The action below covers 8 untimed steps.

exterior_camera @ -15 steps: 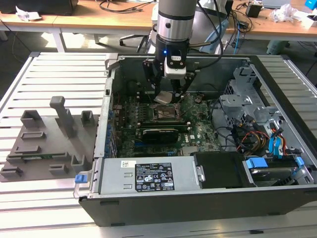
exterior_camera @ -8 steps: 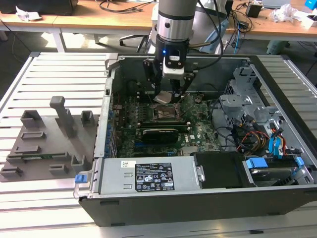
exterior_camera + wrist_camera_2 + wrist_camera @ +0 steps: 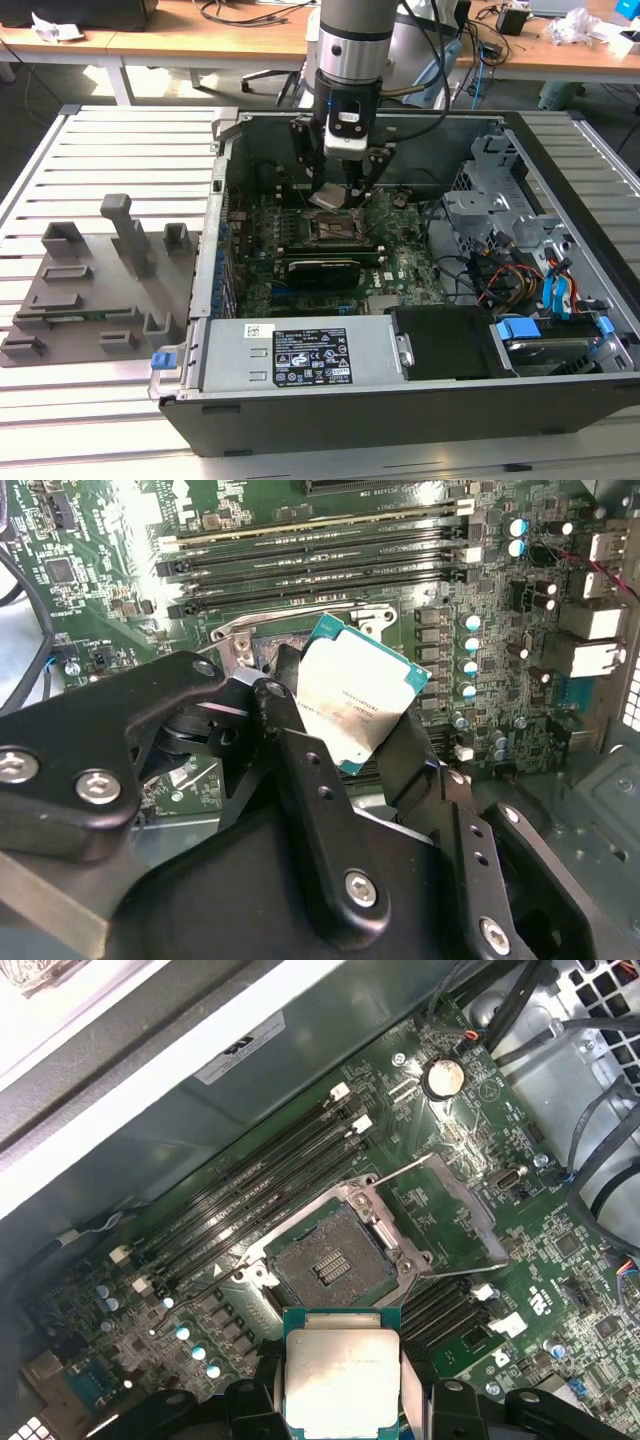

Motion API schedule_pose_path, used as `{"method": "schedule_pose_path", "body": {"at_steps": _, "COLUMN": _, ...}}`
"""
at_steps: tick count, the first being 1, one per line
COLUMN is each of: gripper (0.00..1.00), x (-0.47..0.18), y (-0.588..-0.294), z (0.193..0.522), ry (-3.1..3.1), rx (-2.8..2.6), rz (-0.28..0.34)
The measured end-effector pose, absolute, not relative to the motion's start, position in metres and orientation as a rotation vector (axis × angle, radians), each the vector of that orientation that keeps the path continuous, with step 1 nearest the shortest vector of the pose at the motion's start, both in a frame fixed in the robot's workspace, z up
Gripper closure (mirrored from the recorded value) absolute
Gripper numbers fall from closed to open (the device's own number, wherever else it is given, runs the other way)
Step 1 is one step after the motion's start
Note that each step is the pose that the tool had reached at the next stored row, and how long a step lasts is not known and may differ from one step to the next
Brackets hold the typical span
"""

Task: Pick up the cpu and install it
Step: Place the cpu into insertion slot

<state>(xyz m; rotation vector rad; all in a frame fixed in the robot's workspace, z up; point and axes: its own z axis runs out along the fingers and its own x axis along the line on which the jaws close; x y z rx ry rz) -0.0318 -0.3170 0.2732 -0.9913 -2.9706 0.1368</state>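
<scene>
One chip [image 3: 340, 1375] pinched by its edges between the gripper [image 3: 345, 1415] fingers, tilted, just above the open socket [image 3: 325, 1265], possibly slightly off-centre

cpu [image 3: 340, 1378] over socket [image 3: 328, 1265]; inside case [image 3: 420, 420]

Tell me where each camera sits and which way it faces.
Exterior view: off the arm, looking down into the open case; arm and tool show.
First wrist view: on the wrist, facing the empty socket; tool fingers show.
Second wrist view: on the wrist, slanting across the motherboard; tool links show.
All share the cpu in the tool.
</scene>
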Motion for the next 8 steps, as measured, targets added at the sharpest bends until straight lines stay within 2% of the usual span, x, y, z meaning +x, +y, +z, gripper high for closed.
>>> {"method": "schedule_pose_path", "body": {"at_steps": 8, "gripper": 0.45, "x": -0.0318, "y": -0.317, "z": 0.2732, "ry": -2.946, "rx": -1.057, "rz": 0.136}}
